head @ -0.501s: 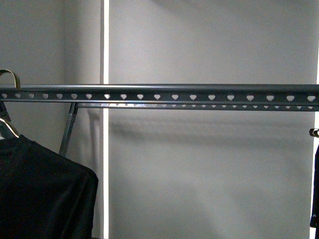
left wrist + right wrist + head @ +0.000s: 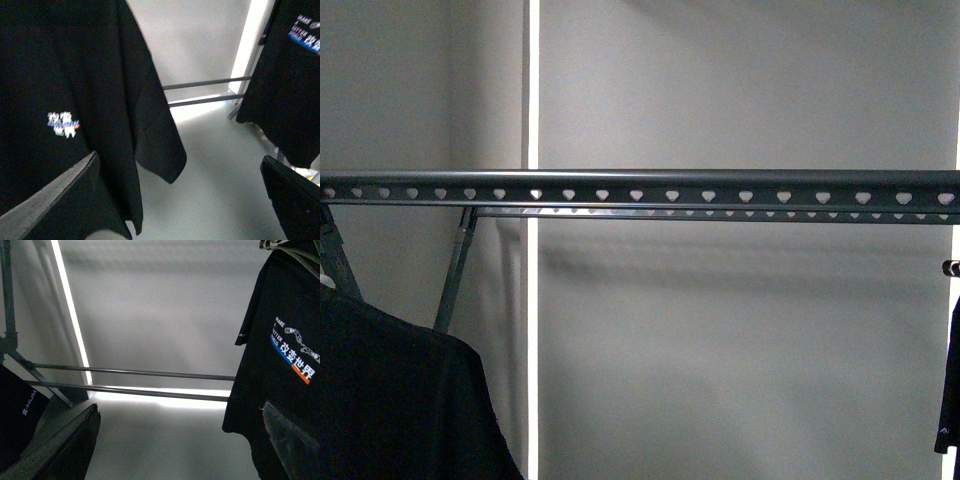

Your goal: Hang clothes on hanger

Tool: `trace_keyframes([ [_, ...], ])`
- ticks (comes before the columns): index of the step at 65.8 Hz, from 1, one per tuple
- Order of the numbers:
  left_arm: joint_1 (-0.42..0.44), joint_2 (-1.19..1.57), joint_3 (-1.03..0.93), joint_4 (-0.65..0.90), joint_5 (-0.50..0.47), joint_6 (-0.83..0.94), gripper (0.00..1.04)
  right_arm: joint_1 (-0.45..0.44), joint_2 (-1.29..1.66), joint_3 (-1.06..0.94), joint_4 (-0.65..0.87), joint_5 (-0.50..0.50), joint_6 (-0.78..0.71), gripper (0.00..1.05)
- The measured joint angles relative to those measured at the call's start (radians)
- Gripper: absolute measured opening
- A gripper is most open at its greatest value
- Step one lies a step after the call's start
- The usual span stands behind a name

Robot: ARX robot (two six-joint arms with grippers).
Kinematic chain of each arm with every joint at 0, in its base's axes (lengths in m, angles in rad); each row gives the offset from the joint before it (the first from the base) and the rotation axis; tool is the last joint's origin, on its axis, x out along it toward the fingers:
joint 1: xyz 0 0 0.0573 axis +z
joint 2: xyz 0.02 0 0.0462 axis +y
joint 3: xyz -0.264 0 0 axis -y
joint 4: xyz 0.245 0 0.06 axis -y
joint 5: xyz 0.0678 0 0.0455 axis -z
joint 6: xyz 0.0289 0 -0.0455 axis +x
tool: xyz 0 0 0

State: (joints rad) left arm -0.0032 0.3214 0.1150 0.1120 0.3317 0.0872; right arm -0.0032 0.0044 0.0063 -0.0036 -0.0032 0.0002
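Clothes [image 2: 280,315] beside wide-apart right gripper [image 2: 178,407] jaws

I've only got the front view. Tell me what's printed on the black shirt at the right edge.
Observer: The right wrist view shows the right-hand shirt with white "MAKE" lettering, a chain graphic and bright characters over an orange strip.
Operator: Now the shirt at the lower left.
Observer: In the left wrist view, the left-hand shirt carries a small white print, too blurred to read.
Operator: Report the grippers.
Observer: Both the left gripper and the right gripper have their jaws wide apart, with nothing held between them.
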Motion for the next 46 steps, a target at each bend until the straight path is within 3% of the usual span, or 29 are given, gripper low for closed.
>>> trace_keyframes([
  [11, -0.100, 0.399, 0.304, 0.225, -0.278, -0.310, 0.98, 0.000, 0.000, 0.000, 0.000, 0.001, 0.000, 0.97],
  [19, -0.107, 0.731, 0.588, 0.138, -0.439, -0.613, 0.98, 0.000, 0.000, 0.000, 0.000, 0.001, 0.000, 0.97],
  [26, -0.104, 0.953, 0.768, 0.001, -0.532, -0.801, 0.98, 0.000, 0.000, 0.000, 0.000, 0.001, 0.000, 0.97],
  [32, -0.095, 1.094, 0.884, -0.029, -0.591, -0.897, 0.98, 0.000, 0.000, 0.000, 0.000, 0.001, 0.000, 0.97],
  [46, -0.089, 1.220, 1.046, -0.008, -0.671, -0.937, 0.98, 0.000, 0.000, 0.000, 0.000, 0.001, 0.000, 0.97],
])
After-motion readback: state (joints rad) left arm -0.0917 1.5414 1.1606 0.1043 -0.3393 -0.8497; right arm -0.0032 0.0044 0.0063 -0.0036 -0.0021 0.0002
